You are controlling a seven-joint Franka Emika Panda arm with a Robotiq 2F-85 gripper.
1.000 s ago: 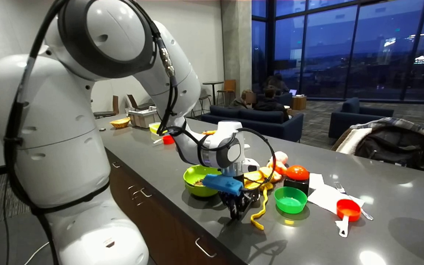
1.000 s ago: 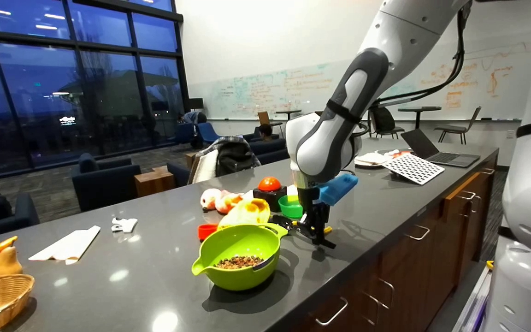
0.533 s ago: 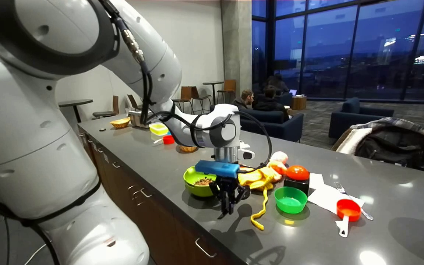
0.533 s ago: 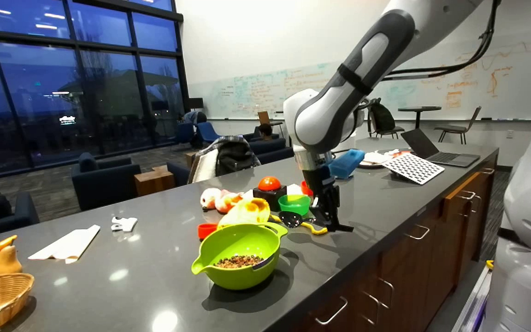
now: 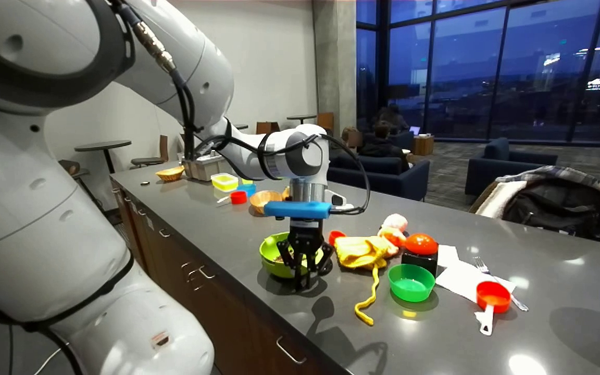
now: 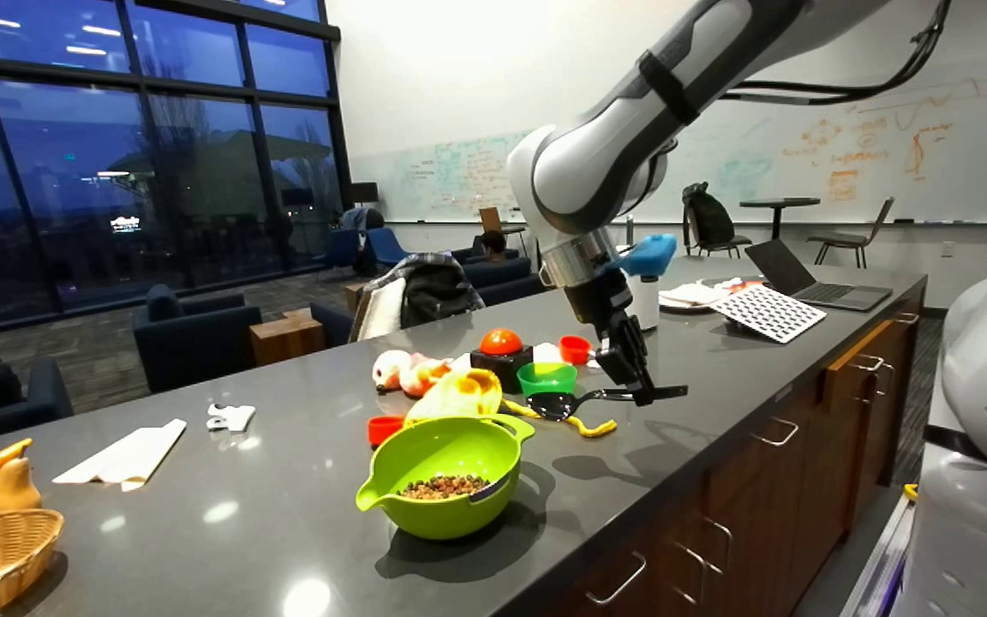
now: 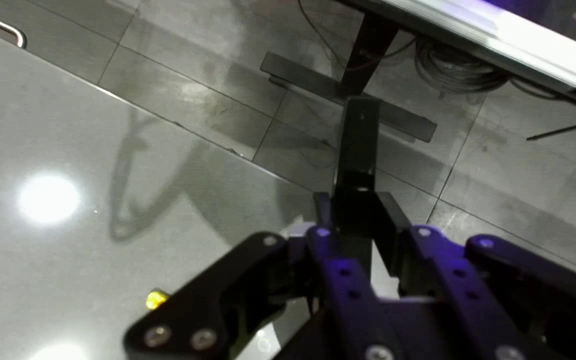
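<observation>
My gripper is shut on the handle of a black spoon [image 6: 552, 404] and holds it above the grey counter. The gripper shows in both exterior views [image 5: 302, 285] [image 6: 643, 396]. In the wrist view the handle [image 7: 360, 145] sticks out between the fingertips [image 7: 354, 200]; the spoon's head is out of view there. A lime green bowl [image 6: 451, 516] with a brown grainy mix stands near the gripper, and the gripper partly covers it in an exterior view [image 5: 270, 250]. A yellow cloth toy [image 5: 358, 251] with a long cord and a green cup [image 5: 411, 285] stand nearby.
A black box with an orange dome [image 5: 421, 245] stands behind the green cup. A red measuring cup [image 5: 492, 298], fork [image 5: 481, 265] and white paper [image 5: 466, 281] lie beyond. A laptop [image 6: 836, 294], white perforated panel [image 6: 769, 314] and wicker basket [image 6: 1, 557] are farther off.
The gripper has risen from low over the counter with the spoon. In an exterior view it has moved left in front of the green bowl. The bowl and other objects have not moved.
</observation>
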